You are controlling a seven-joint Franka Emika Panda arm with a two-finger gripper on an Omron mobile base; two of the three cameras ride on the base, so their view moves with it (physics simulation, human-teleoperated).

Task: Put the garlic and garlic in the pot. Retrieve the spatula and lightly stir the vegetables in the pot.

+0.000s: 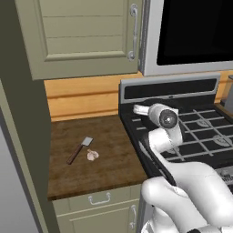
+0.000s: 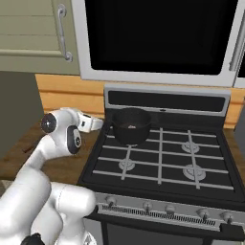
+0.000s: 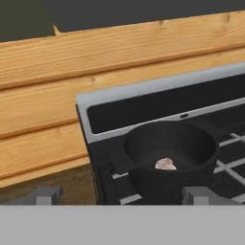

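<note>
from the left base view, the white arm (image 1: 164, 136) bends up over the front left of the stove (image 1: 200, 132), its wrist pointing toward the wall. out on the dark wooden counter (image 1: 91, 159), well apart from the arm, one garlic bulb (image 1: 92, 155) lies just beside the spatula (image 1: 79, 149), whose grey blade points toward the wall and brown handle runs toward the counter's front edge.

from the right base view, the pot (image 2: 130, 125) sits on the stove's back left burner, something pale at its bottom. the arm's hand reaches toward it from the left and stops just short of the rim. above the stove hangs the microwave (image 2: 158, 38), with a cabinet door (image 2: 33, 33) to its left.

in the hand view, the gripper (image 3: 123, 195) has its two grey fingertips (image 3: 45, 195) standing wide apart with nothing between them, so the pincer is open. straight ahead is the pot, and the other garlic bulb (image 3: 165, 164) rests on its floor. behind runs the wooden wall panelling (image 3: 72, 62).
</note>
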